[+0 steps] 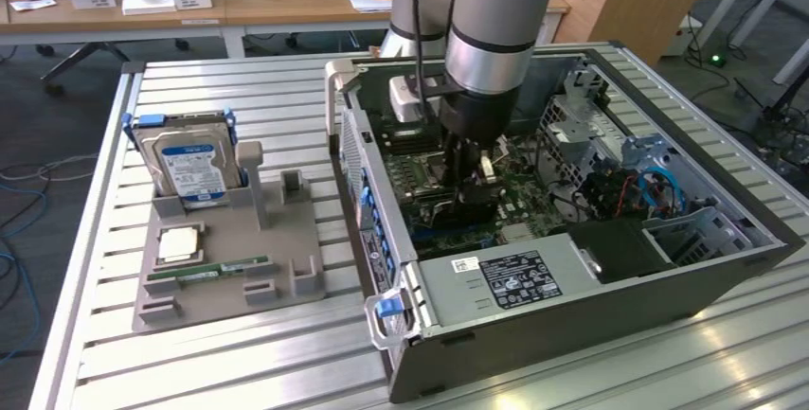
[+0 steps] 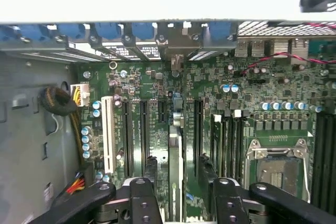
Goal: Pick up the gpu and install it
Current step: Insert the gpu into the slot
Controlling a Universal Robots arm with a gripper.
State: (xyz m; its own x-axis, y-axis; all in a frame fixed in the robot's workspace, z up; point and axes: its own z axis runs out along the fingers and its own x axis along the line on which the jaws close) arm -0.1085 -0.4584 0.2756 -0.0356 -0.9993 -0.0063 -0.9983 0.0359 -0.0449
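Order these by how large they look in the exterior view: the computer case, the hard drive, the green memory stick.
1. computer case, by far the largest.
2. hard drive, standing upright in the grey holder.
3. memory stick, thin and narrow.
Hard drive and stick look similar in length; the drive covers more area.

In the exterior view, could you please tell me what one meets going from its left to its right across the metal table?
Hard drive standing in the grey holder tray → memory stick lying on that tray → open computer case, with the arm's gripper down over its motherboard → drive cage with blue cables.
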